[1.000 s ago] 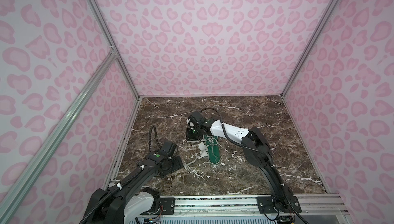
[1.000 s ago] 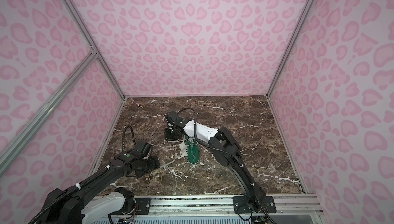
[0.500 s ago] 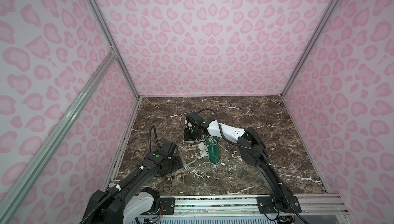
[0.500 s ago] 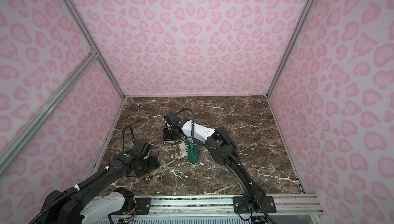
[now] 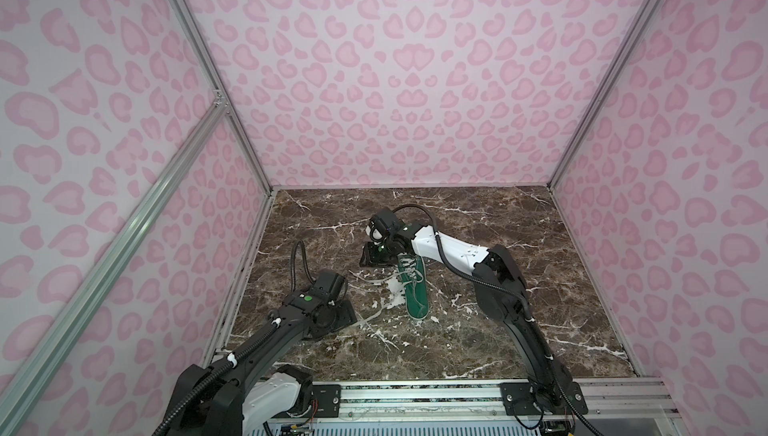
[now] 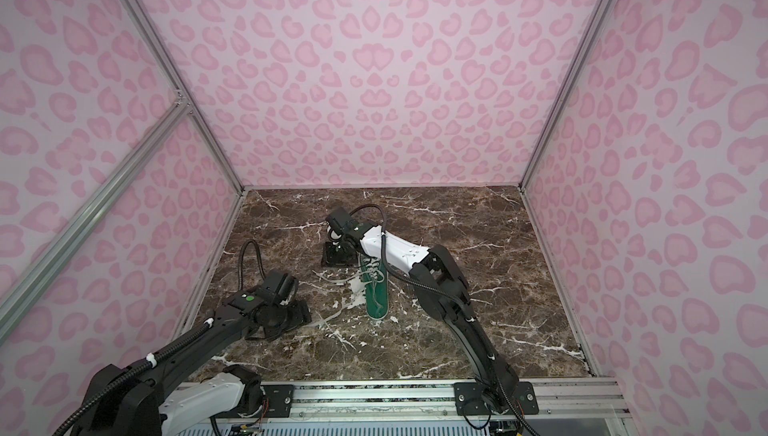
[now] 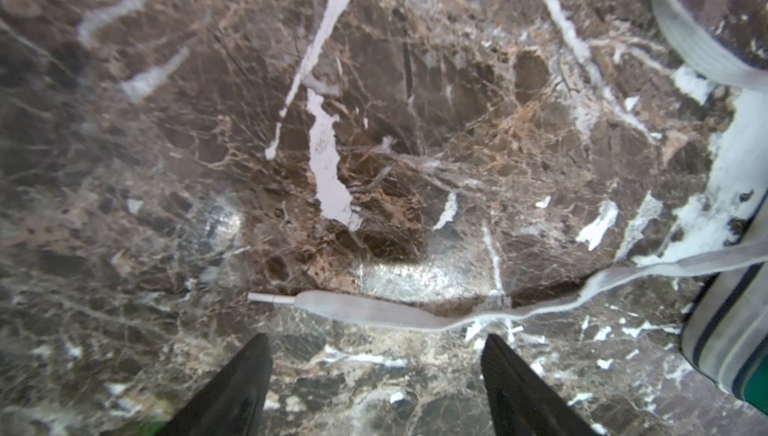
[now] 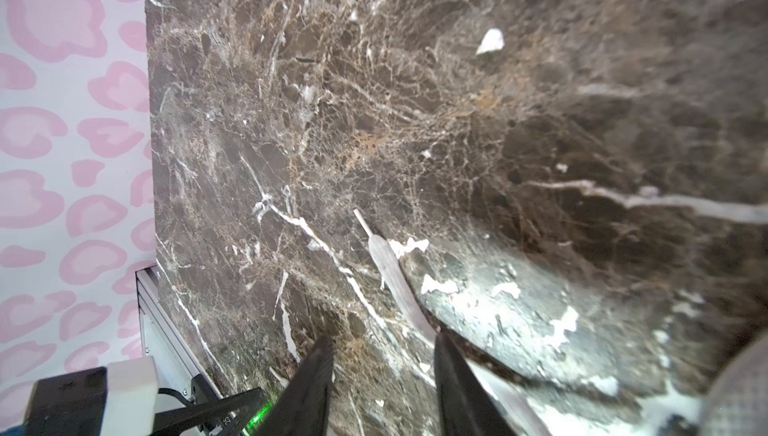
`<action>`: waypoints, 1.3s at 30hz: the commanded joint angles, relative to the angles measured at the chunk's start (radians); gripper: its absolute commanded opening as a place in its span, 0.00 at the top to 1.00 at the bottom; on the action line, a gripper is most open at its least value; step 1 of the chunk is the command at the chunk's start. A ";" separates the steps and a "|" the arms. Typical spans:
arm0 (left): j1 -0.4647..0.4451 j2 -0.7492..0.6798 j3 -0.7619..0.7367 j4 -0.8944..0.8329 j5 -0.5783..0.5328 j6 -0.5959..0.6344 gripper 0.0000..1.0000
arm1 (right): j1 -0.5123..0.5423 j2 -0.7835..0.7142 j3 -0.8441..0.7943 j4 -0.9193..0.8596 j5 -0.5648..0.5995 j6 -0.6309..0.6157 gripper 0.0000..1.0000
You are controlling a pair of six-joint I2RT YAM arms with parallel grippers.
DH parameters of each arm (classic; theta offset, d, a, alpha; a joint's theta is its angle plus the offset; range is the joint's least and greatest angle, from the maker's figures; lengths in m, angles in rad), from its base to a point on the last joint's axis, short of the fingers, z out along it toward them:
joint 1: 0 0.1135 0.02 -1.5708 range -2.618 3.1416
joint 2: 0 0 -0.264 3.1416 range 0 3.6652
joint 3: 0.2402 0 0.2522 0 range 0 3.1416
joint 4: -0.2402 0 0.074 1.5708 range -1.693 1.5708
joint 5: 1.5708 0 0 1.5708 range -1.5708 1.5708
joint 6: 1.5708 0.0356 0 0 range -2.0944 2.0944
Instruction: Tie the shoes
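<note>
Jaws on the left gripper [image 7: 376, 376] stand wide apart, empty, low over the worktop [image 7: 374, 122]; one lace end [image 7: 374, 311] lies flat just ahead of its fingertips [image 7: 253, 355], not touching them. Right gripper [image 8: 382, 359] jaws are parted, released; the other lace end [image 8: 390, 272] lies on the marble, running along beside one finger [image 8: 449, 363], not pinched. Shoe [image 5: 414, 288] sits mid-worktop, green, toe toward the far wall in both top views, laces trailing off to its left. Right gripper [image 5: 376, 257] hovers by the toe end; left gripper [image 5: 338, 317] stays well apart from the shoe [image 6: 376, 292].
</note>
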 commanded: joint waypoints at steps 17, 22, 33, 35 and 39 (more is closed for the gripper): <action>-0.275 0.392 0.241 0.013 -0.084 0.075 0.30 | -0.256 -0.511 -0.583 0.113 0.018 -0.044 0.57; -0.288 0.468 0.288 0.012 -0.068 0.103 0.34 | -0.320 -0.616 -0.697 0.113 0.017 -0.073 0.58; -0.308 0.538 0.261 0.048 -0.024 0.113 0.60 | -0.406 -0.726 -0.811 0.101 0.019 -0.091 0.58; -0.324 0.521 0.265 0.053 -0.005 0.130 0.72 | -0.418 -0.738 -0.813 0.103 0.020 -0.091 0.58; -0.339 0.461 0.307 0.035 -0.003 0.125 0.82 | -0.436 -0.760 -0.826 0.105 0.020 -0.094 0.58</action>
